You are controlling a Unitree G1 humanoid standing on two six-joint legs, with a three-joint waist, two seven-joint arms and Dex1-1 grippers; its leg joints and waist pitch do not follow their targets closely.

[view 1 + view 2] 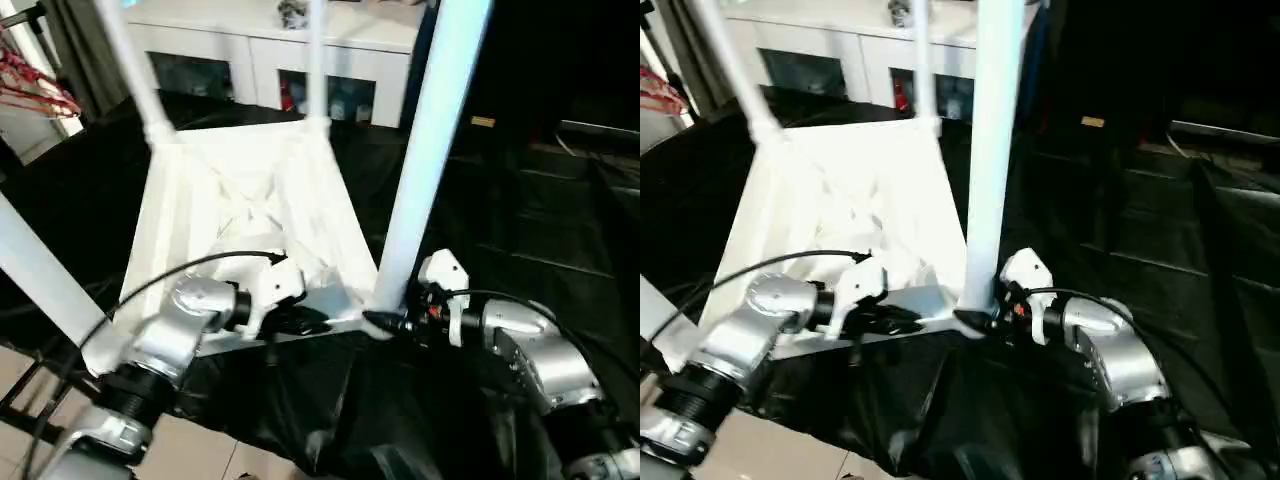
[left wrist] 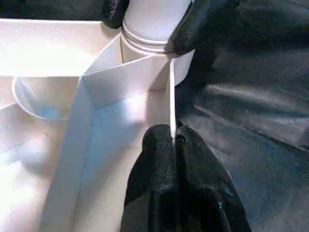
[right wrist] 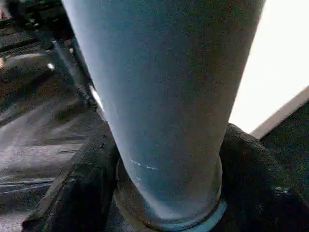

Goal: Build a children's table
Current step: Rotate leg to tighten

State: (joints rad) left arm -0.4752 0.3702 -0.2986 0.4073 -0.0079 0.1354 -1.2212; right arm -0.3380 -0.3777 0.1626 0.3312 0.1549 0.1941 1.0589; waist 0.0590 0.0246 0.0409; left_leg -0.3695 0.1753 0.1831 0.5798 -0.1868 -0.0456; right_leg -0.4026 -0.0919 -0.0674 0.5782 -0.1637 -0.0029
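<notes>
on black sheeting, the left gripper [image 2: 174, 140] pinches the upturned table's rim [image 2: 172, 96], steadying it, while the right gripper [image 1: 385, 322] clasps a leg [image 1: 425, 150] at its socket.

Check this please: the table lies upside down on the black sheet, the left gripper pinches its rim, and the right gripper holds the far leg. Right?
Not quite. The right gripper holds the near leg, at its base, as the left eye view shows. The rest is right: the table lies upside down on the black sheet, and the left gripper pinches its rim.
</notes>
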